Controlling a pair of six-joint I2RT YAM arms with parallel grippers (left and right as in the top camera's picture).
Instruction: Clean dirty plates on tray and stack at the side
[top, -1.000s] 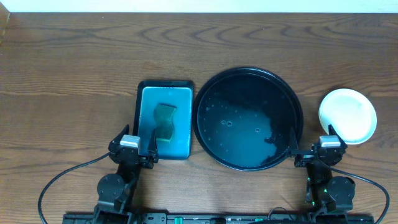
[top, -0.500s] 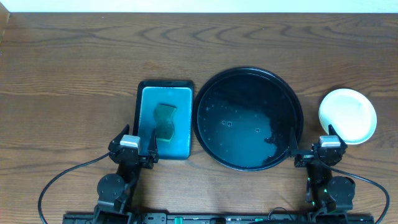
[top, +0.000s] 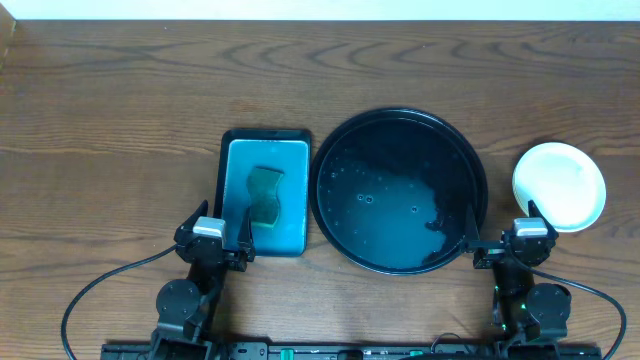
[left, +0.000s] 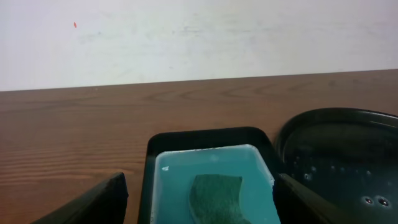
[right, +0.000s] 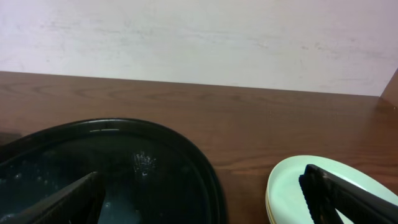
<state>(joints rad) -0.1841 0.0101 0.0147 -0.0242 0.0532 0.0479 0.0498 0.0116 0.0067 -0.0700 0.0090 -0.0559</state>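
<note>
While both arms sit at the bottom edge of the overhead view, the left claw (left: 200, 182) has its fingers spread wide before the small rectangular tray (top: 228, 190), where a green sponge (top: 265, 192) lies on the teal inside. The right claw (right: 200, 180) is also spread apart, holding nothing, at the lower right rim of the round black tray (top: 345, 140), which is wet with droplets. The plates (top: 559, 186) sit stacked on the tabletop (top: 110, 120) at the right of the frame, near the tray but apart from it.

We see even, bright light with faint shadows. Pale sheen on the tray (top: 372, 150) centre; plates (top: 559, 185) at 3 o'clock nearly blown out. Wrist views soft, foreground blurred at 6 o'clock.
</note>
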